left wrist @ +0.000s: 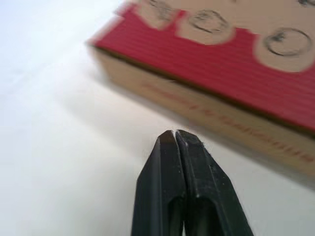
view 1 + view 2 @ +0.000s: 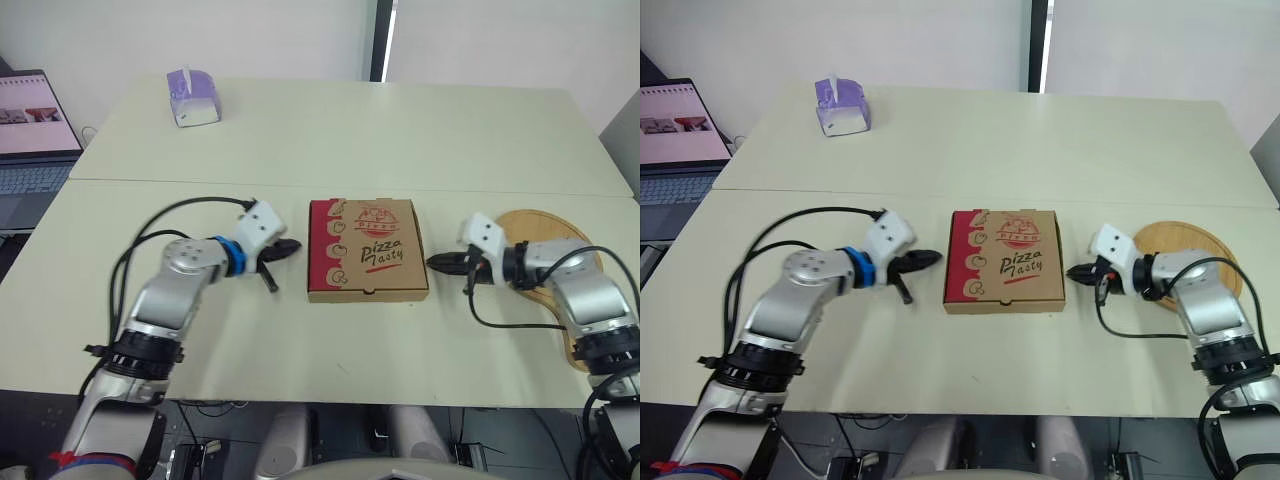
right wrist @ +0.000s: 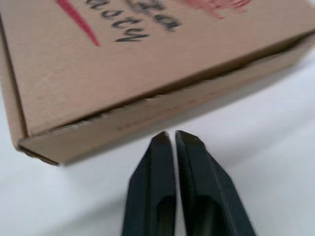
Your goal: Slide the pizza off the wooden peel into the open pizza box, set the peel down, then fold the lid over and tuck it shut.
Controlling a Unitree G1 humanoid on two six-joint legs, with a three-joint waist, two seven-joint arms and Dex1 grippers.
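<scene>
The pizza box [image 2: 365, 248] lies with its lid down mid-bench [image 2: 400, 130], nearer the front edge. It is thin cardboard, probably light and easily dented, so best pressed along its side walls. The left gripper [image 2: 290, 246] and right gripper [image 2: 435, 263] flank it, both closed and empty. The wooden peel [image 2: 540, 225] rests by the bench's right edge.

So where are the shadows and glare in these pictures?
Left eye view: even light, faint shadows beside the pizza box. Left wrist view: the table glares almost white, soft shadow along the box ahead of the left end effector. Right wrist view: soft shadow under the box's edge by the right end effector.
</scene>
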